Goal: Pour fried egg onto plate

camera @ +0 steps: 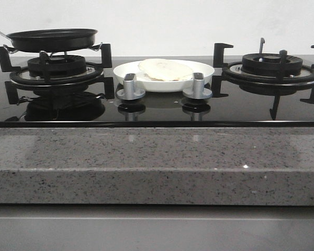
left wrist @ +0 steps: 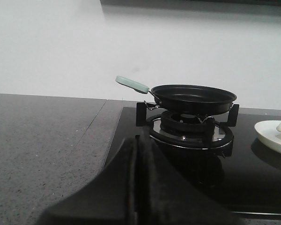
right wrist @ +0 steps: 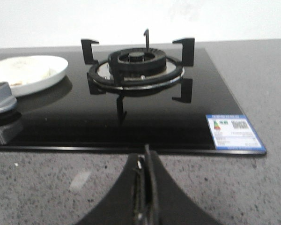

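The pale fried egg [camera: 162, 69] lies on the white plate [camera: 201, 69] at the middle of the hob, behind the two knobs. The plate's edge also shows in the left wrist view [left wrist: 271, 136] and the right wrist view [right wrist: 56, 75]. The black frying pan [camera: 52, 40] with a mint handle [left wrist: 132, 84] sits empty on the left burner [camera: 56, 67]. My left gripper [left wrist: 136, 143] is shut and empty, near the hob's left front corner. My right gripper [right wrist: 146, 152] is shut and empty over the counter in front of the right burner [right wrist: 136, 65]. Neither gripper shows in the front view.
Two silver knobs [camera: 130, 86] [camera: 198, 86] stand in front of the plate. The black glass hob [camera: 157, 107] sits in a speckled grey stone counter [camera: 146, 157]. A blue and white label [right wrist: 234, 131] is at the hob's right front corner. A white wall is behind.
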### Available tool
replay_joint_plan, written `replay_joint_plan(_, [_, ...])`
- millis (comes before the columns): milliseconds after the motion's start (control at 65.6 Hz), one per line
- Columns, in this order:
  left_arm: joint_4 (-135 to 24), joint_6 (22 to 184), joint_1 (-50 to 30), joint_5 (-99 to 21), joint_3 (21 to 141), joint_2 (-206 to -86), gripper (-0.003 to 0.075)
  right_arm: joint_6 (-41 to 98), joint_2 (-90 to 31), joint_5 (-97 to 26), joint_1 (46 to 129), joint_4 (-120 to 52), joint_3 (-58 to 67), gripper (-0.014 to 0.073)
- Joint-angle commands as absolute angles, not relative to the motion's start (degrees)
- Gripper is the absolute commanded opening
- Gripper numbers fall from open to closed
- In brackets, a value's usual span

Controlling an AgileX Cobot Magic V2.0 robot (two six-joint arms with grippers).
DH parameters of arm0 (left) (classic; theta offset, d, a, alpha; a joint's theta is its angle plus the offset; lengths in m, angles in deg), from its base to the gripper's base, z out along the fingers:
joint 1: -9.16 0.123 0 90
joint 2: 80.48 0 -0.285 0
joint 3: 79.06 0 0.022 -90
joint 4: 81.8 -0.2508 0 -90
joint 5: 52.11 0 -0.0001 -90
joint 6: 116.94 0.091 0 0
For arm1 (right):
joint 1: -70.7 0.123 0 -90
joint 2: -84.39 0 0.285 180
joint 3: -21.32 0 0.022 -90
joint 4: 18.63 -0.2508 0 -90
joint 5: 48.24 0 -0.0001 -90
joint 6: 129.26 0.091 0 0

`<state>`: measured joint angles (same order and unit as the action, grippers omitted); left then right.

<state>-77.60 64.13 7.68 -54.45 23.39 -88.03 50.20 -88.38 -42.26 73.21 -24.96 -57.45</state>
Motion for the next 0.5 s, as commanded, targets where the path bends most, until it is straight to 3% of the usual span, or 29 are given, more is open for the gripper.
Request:
replay_joint_plan(0, [-77.6,63.6,7.6,-59.5,23.1,-87.3,-0.002,49.5,-89.5,-48.7,73.8,-24.3,-56.9,-0.0111])
replay_joint_plan(488, [-77.6,63.6,7.6,-59.5,23.1,-87.3,-0.002,49.5,-89.5,-48.2,74.1,-24.0,-56.9,-0.0111])
